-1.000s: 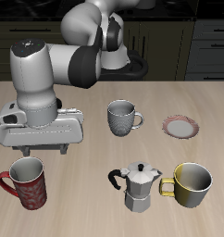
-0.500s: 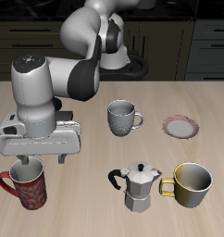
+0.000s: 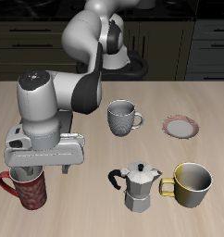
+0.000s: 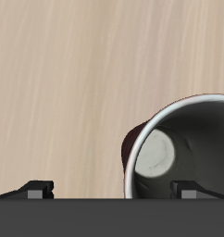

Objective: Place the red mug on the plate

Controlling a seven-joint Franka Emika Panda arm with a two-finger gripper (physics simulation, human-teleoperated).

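In the exterior view the red mug (image 3: 23,188) stands upright on the wooden surface (image 3: 86,199), near its front edge, with its loop handle turned outward, away from the moka pot (image 3: 135,186). The claw (image 3: 35,171) hangs directly above the mug, so low that the hand body hides part of the rim, but I can see the fingertips there. The relation that matters for the coming move is vertical: the mug lies straight below the claw, its long axis points up, and the fingers must come down over the rim on two sides of the wall. The plate (image 3: 180,126) lies well apart from the mug, farther back on the surface and beyond the grey-white patterned mug (image 3: 121,118), so the carry looks to be a long diagonal one. The yellow mug (image 3: 192,185) stands just beside the moka pot and, in my judgement, is not in the way if the mug is lifted high enough. In the wrist view the open mouth of the red mug (image 4: 183,148) shows with its light grey inside, and it is not centred: it sits toward one finger (image 4: 194,189), while the other finger (image 4: 35,189) has only bare wood before it. The two fingers stand wide apart with nothing between them yet, so the claw is released and holds nothing. I judge that a small sideways correction is needed before closing.
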